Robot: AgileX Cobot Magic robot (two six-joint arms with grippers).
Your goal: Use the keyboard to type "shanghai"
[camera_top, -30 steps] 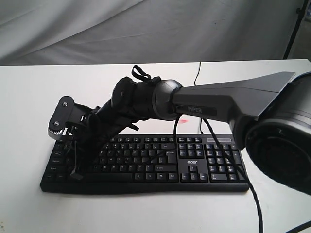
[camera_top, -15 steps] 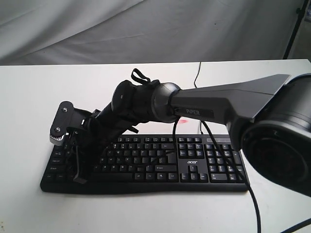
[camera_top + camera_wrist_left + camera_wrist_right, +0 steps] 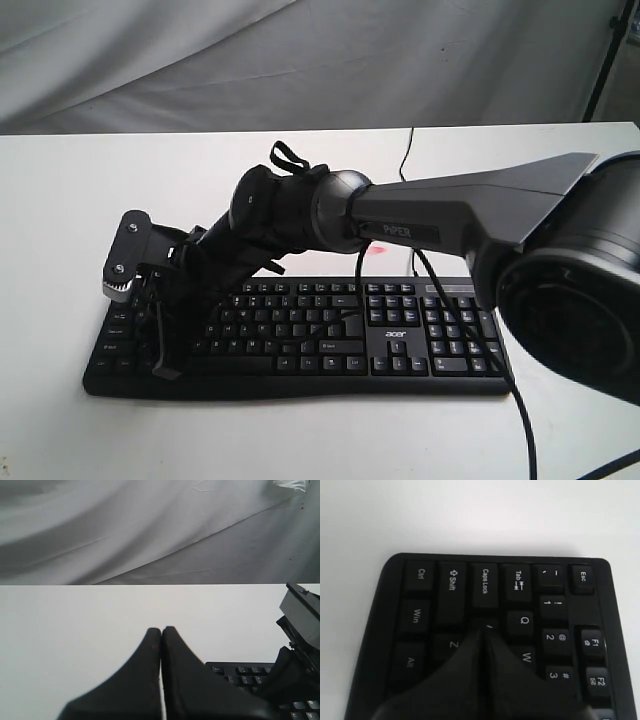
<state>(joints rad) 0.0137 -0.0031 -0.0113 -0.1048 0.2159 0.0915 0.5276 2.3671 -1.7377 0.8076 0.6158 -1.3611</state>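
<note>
the white table (image 3: pixel 80 200) carries everything; the right arm (image 3: pixel 450 210) reaches in from the right of the exterior view, over the keyboard (image 3: pixel 400 345); the keyboard lies flat on the table toward the front of that view, number pad to the right; the right gripper (image 3: pixel 482 632) points down at the keyboard's left end, fingers pressed together, tip at the key just beside caps lock (image 3: pixel 484 580); whether it touches cannot be told; the left gripper (image 3: pixel 161 630), likewise pressed together, hangs above bare table near the keyboard's corner.
</note>
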